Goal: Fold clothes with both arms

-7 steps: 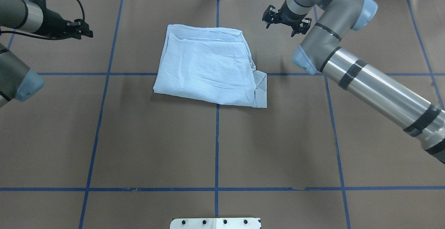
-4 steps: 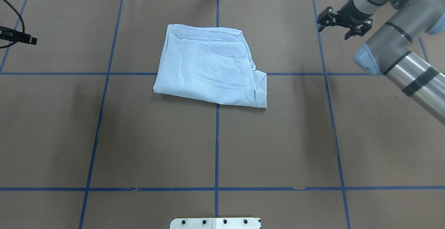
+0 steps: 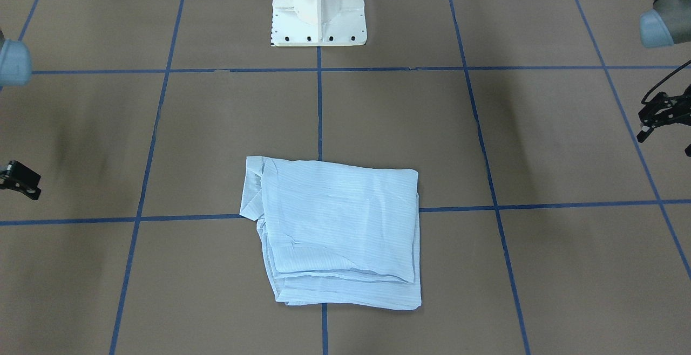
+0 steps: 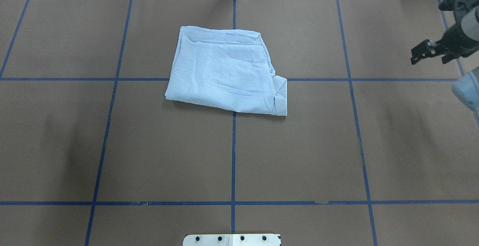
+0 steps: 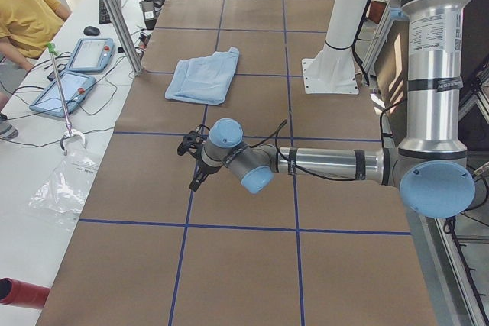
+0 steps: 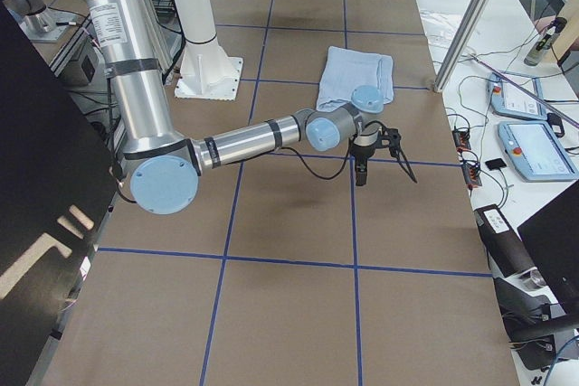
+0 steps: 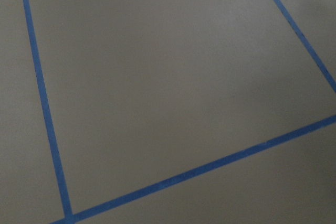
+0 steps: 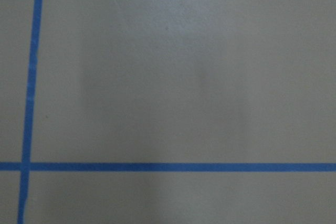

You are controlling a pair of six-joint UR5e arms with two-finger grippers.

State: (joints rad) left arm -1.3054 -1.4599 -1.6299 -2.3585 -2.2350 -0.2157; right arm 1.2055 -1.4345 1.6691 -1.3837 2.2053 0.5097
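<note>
The shirt (image 4: 224,76) lies folded over itself, so its under layers, sleeves and front are covered by the top panel. The left end effector (image 3: 664,140) is cut by the front view's right edge, and of the left arm (image 3: 659,27) only a joint shows there. The right end effector (image 4: 429,59) sits at the overhead view's right edge, with the right arm (image 4: 467,89) cropped. The right wrist view of the worktop (image 8: 184,77) is blurred. A person (image 5: 23,5) is cropped at the left side view's corner.
</note>
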